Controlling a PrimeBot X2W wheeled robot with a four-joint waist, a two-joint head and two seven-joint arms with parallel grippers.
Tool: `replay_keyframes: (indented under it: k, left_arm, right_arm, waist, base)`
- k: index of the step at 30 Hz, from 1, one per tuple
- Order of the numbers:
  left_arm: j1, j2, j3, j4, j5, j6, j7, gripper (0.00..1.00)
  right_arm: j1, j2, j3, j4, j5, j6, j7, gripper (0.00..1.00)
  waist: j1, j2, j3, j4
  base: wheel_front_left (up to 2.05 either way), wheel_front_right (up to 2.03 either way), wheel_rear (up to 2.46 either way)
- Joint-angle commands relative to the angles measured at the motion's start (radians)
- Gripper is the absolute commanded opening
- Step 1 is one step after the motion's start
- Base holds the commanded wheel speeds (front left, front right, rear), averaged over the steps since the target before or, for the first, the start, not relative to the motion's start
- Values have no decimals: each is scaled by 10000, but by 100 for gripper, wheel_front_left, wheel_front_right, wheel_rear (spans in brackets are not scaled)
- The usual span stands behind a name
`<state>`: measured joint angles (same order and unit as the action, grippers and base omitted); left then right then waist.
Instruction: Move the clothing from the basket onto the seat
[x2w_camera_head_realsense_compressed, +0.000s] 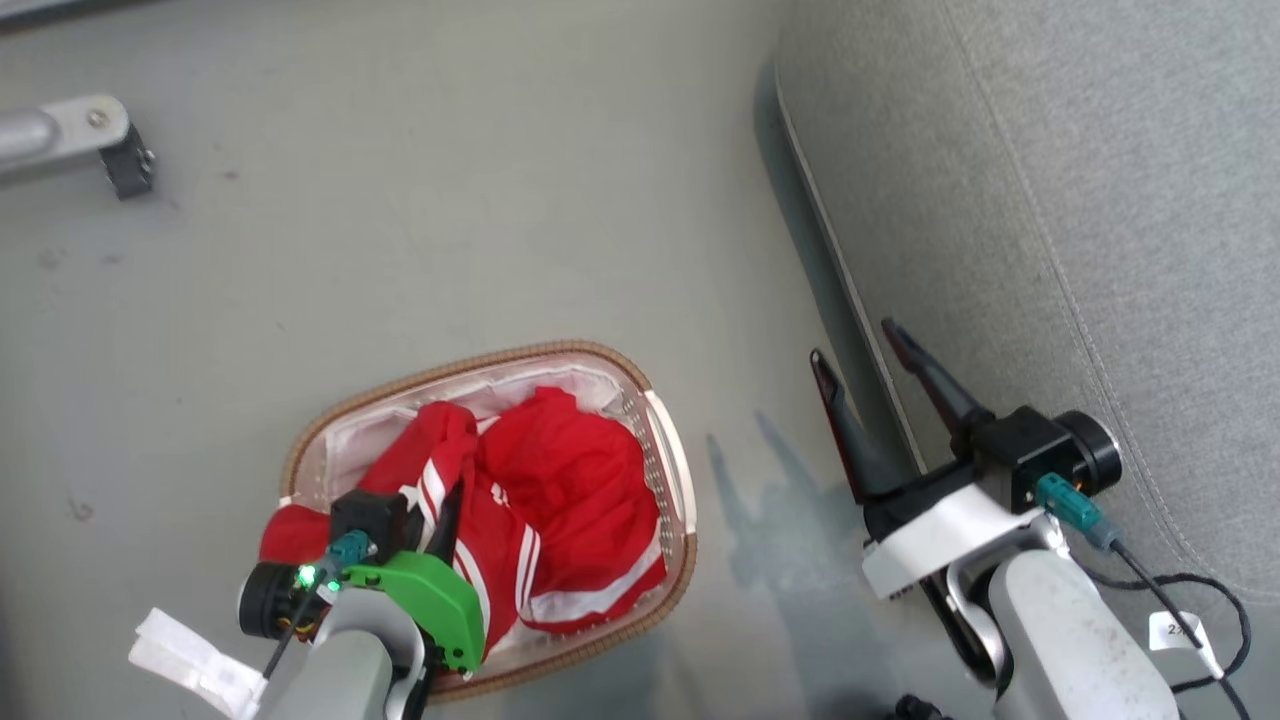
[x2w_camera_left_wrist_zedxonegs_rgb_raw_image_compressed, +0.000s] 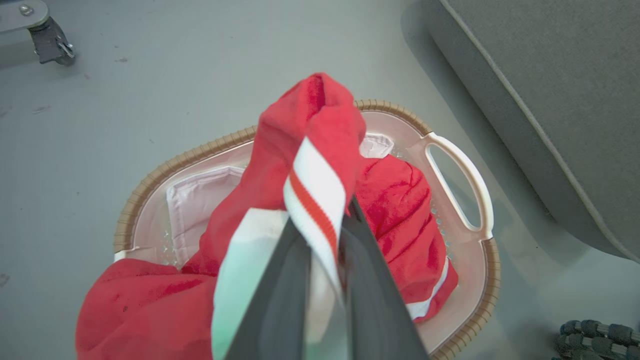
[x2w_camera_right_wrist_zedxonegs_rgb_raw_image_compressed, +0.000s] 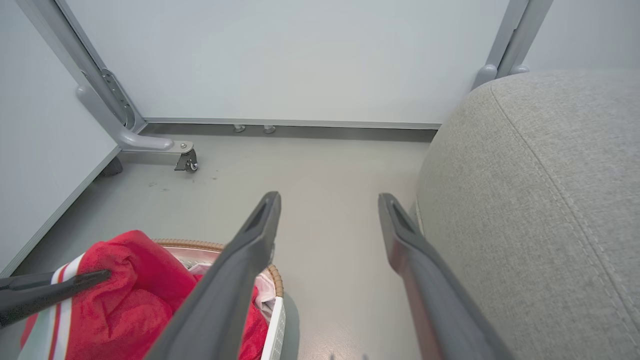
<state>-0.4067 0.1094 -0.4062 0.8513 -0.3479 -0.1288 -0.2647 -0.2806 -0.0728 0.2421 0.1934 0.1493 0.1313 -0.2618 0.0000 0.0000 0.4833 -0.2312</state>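
Red clothing (x2w_camera_left_wrist_zedxonegs_rgb_raw_image_compressed: 310, 130) is bunching above the basket (x2w_camera_left_wrist_zedxonegs_rgb_raw_image_compressed: 145, 186), where my left pincer (x2w_camera_left_wrist_zedxonegs_rgb_raw_image_compressed: 322, 220) is pinching its striped fold; my right pincer (x2w_camera_head_realsense_compressed: 853, 340) is hanging spread beside the grey seat (x2w_camera_head_realsense_compressed: 1100, 200).

Open floor (x2w_camera_head_realsense_compressed: 450, 200) runs between the basket (x2w_camera_head_realsense_compressed: 678, 460) and the seat (x2w_camera_head_realsense_compressed: 1050, 200), whose edge crowds the right fingers (x2w_camera_head_realsense_compressed: 935, 380); a frame leg (x2w_camera_head_realsense_compressed: 75, 135) stands well apart.

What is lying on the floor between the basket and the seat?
Nothing: in the left wrist view the floor between the basket and the seat is bare.
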Motion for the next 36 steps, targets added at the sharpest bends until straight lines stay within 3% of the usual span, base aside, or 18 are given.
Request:
replay_keyframes:
  k: [1,19,36]
  left_arm:
    - [300,-34,8,-145,143,-34,4,0]
    - [1647,-397,722,-2915,655,-33,-2,0]
    - [994,-551,-35,-5277,10,-33,-2,0]
  right_arm:
    - [284,-115,124,90,-41,-10,-48,100]
    - [1526,-213,781,528,172,-10,-48,100]
    - [2189,-112,808,686,442,-10,-48,100]
  waist:
    - [0,0,-1192,547]
    - [0,0,-3470,1682]
    - [0,0,-4235,2132]
  base:
    - [0,0,0]
    - [0,0,0]
    - [0,0,0]
